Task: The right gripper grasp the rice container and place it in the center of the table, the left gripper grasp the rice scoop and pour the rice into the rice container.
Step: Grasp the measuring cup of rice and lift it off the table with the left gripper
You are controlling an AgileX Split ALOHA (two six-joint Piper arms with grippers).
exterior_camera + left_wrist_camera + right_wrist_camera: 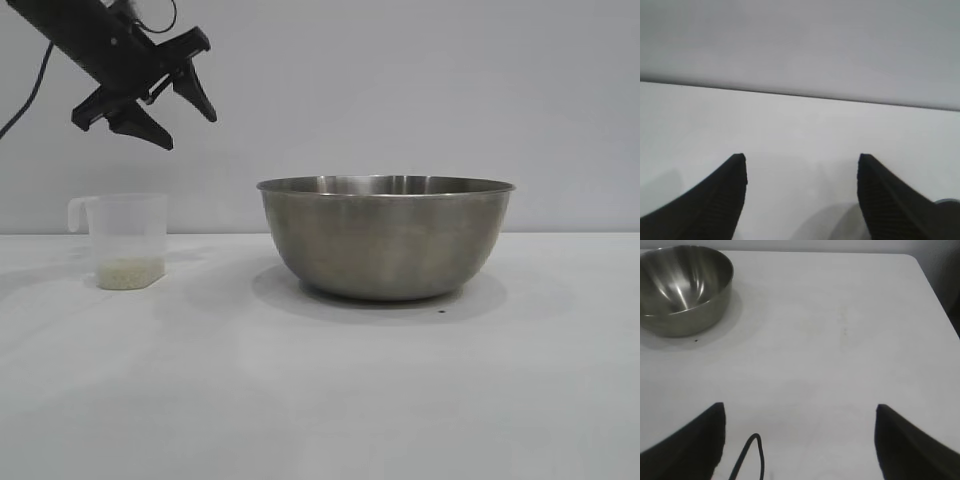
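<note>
The rice container point(386, 238), a wide steel bowl, stands upright on the white table point(320, 400) near its middle; it also shows in the right wrist view point(682, 287), empty and far from the fingers. The rice scoop point(126, 240), a translucent cup with a loop handle, stands at the left with rice point(130, 272) in its bottom. My left gripper point(190, 128) hangs open and empty in the air above the scoop; the left wrist view point(802, 160) shows only bare table between its fingers. My right gripper point(800, 407) is open and empty, out of the exterior view.
A thin black cable loop point(751, 455) hangs near the right gripper's fingers. The table's far edge point(800, 95) meets a plain grey wall. The table's corner point(912, 260) shows in the right wrist view.
</note>
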